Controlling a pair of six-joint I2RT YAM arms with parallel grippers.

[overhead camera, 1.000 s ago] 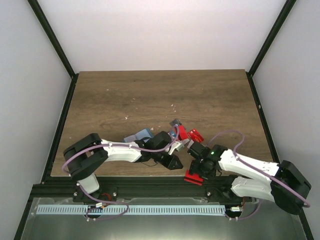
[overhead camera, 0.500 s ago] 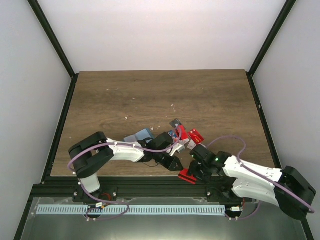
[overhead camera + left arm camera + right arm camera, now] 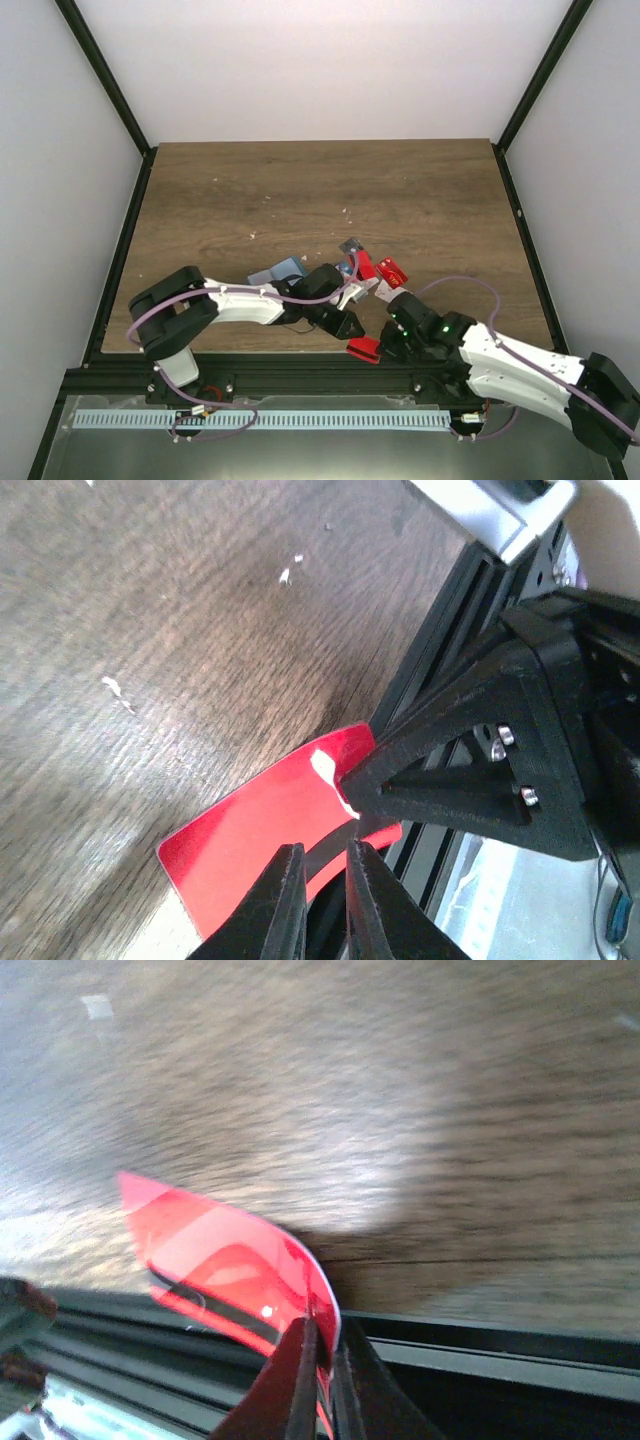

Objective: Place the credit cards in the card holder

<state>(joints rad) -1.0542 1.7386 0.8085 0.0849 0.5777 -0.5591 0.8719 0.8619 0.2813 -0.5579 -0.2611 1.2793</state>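
Observation:
A red credit card [image 3: 363, 349] with a black stripe lies over the table's near edge, and my right gripper [image 3: 380, 343] is shut on one corner of it. In the right wrist view the card [image 3: 220, 1255] bows upward from the pinching jaws [image 3: 322, 1332]. My left gripper [image 3: 349, 324] hovers just left of it. The left wrist view has its jaws [image 3: 325, 865] a narrow gap apart and empty, above the same card [image 3: 260, 830]. Several more cards [image 3: 365, 267] lie in a loose pile behind. The teal-blue card holder [image 3: 281, 270] lies partly under the left arm.
The black frame rail [image 3: 300, 372] runs along the near table edge right below both grippers. Small white crumbs [image 3: 347, 211] dot the wooden table [image 3: 320, 190]. Black posts rise at both back corners.
My right gripper has shut on the red card and drawn it left along the near edge. The right arm has reached a little farther left. The left gripper has hardly moved.

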